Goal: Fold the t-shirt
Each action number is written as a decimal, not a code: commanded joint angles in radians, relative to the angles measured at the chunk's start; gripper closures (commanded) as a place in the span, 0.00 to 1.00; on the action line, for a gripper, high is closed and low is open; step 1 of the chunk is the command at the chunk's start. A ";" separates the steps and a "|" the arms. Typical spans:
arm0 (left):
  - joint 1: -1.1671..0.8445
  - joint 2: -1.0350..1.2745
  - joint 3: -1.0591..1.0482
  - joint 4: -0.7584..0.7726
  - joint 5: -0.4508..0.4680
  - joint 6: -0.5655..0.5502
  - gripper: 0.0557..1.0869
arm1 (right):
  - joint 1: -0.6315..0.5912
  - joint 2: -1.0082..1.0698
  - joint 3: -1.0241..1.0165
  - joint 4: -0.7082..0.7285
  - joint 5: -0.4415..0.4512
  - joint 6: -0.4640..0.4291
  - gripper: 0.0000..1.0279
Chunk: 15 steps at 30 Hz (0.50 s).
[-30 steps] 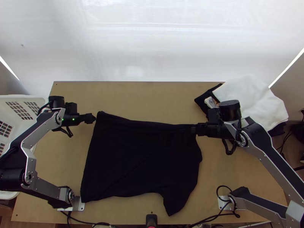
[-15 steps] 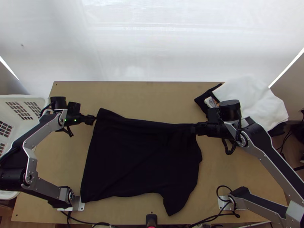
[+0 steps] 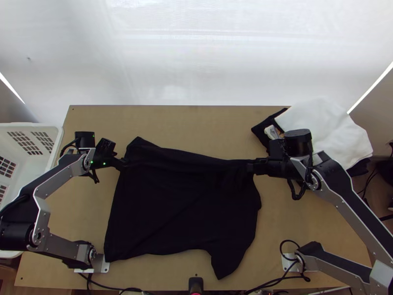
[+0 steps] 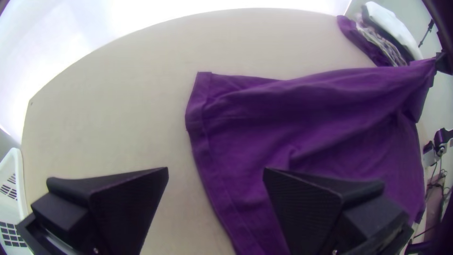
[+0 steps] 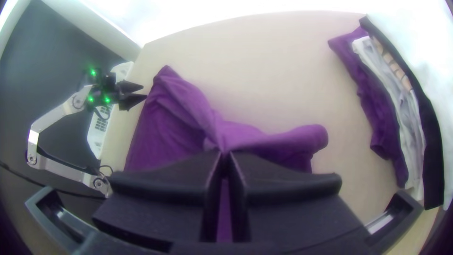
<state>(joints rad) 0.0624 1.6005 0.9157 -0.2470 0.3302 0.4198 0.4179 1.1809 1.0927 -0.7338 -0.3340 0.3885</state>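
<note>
White plastic laundry basket [image 3: 55, 147] stands against the table's [image 3: 196, 120] left edge. Stack of folded clothes [image 3: 326, 128], white piece uppermost and dark ones under it, sits at the far right corner, partly overhanging the right edge. Small black device [image 3: 196, 284] at the middle of the near edge, near the sleeve. Left arm's base plate [image 3: 101, 265] is just beside the shirt's near left corner; right arm's wrist [image 3: 297, 142] overlaps the stack's near side in the top view

T-shirt [image 3: 182, 211]: mid-table, mostly spread, far side gathered into folds. Long axis runs left to right, roughly parallel to the near edge; hem [image 4: 214, 174] toward the left edge, shoulder end toward the right edge. One sleeve [image 3: 226, 260] points at the near edge

Left gripper [image 3: 124, 163]: fingers wide apart, nothing between them, at the hem side near the far left corner of the shirt. Right gripper [image 3: 250, 167]: closed, pinching gathered cloth at the shirt's far right part, with a loose fold bulging past the fingertips
</note>
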 commanded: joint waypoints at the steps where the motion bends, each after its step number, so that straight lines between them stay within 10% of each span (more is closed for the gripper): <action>1: -0.003 0.042 0.020 0.045 0.003 -0.004 0.05 | -0.002 0.000 -0.004 0.001 0.000 -0.007 0.97; 15: -0.004 0.176 0.163 0.054 0.001 -0.049 0.05 | -0.002 0.000 -0.025 0.007 0.000 -0.010 0.97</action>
<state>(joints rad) 0.0620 1.7168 1.0176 -0.1982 0.3325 0.3851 0.4168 1.1809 1.0733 -0.7265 -0.3344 0.3813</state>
